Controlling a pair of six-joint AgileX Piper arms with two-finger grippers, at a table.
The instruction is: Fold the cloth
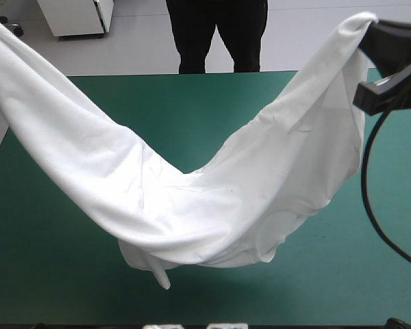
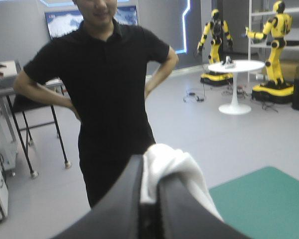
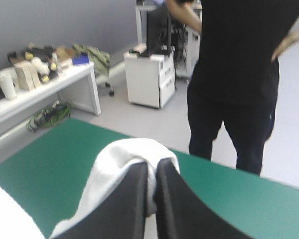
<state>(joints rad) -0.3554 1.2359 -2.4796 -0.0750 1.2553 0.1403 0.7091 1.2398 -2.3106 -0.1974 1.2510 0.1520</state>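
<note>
The white T-shirt (image 1: pixel 192 199) hangs in a deep sagging arc over the teal-green table (image 1: pixel 48 260), held up at both ends. Its lowest folds droop toward the near middle of the table. My right gripper (image 1: pixel 370 31) is raised at the far right, shut on one end of the T-shirt (image 3: pixel 124 159); in the right wrist view the cloth bulges over the black fingertips (image 3: pixel 152 172). My left gripper (image 2: pixel 150 167) is out of the high view past the left edge, and its own view shows it shut on the T-shirt (image 2: pixel 172 162), white cloth pinched between the fingers.
The table's far edge (image 1: pixel 192 74) runs behind the hanging cloth. Bare teal-green cover lies at the near left and near right (image 1: pixel 342 274).
</note>
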